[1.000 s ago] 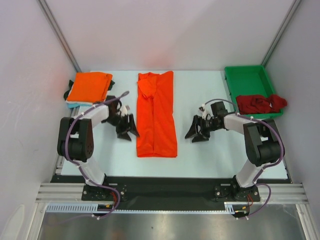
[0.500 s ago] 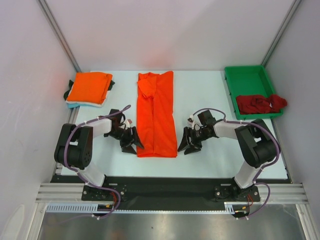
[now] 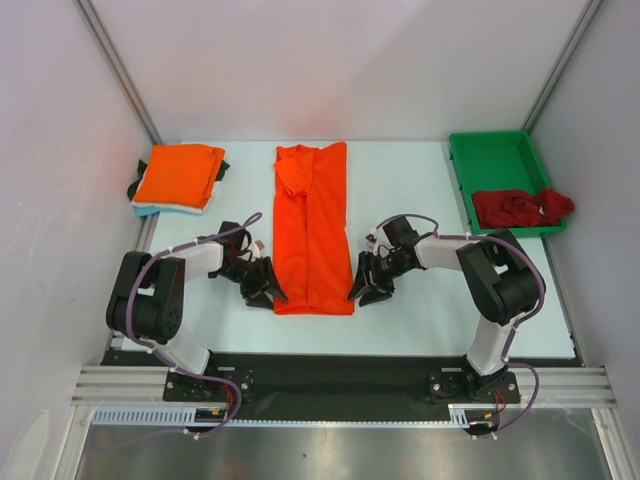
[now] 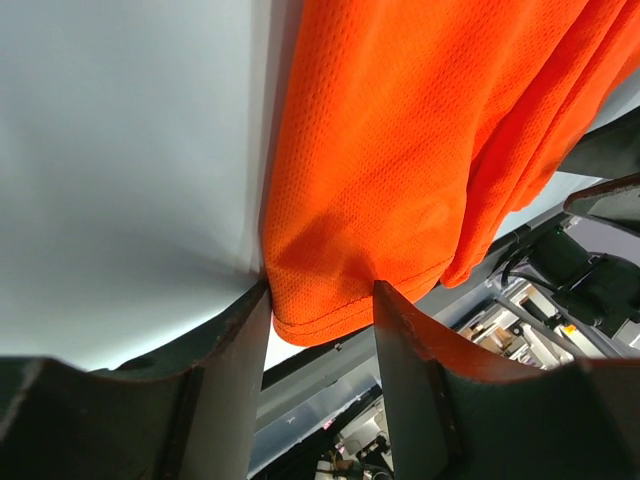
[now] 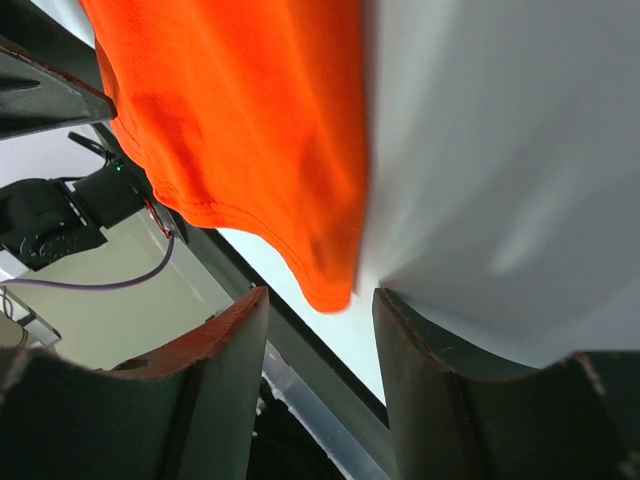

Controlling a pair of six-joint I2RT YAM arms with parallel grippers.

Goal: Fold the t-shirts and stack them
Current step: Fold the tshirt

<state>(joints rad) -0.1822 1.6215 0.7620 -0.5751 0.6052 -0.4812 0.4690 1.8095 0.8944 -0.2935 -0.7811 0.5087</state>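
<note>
Seen from above, a long orange shirt (image 3: 313, 235), folded into a narrow strip, lies flat on the table (image 3: 430, 320). Its long axis runs from the arms toward the far wall, collar at the far end and hem nearest the arms. A folded orange stack (image 3: 180, 175) sits well to the left of its collar end. A green tray (image 3: 462, 178) holding a crumpled dark red shirt (image 3: 520, 207) sits well to the right. The left claw (image 3: 262, 287) and right claw (image 3: 365, 285) flank the hem, one at each corner. In the left wrist view, the jaws stand apart astride the left hem corner, with cloth filling the gap between them but not pinched. In the right wrist view, the jaws are likewise apart and only the very tip of the right corner reaches between them. The likely trouble lies there: so shallow a bite could close on air or on the top layer alone, and a lift by one corner would skew the strip and spoil the next fold.
</note>
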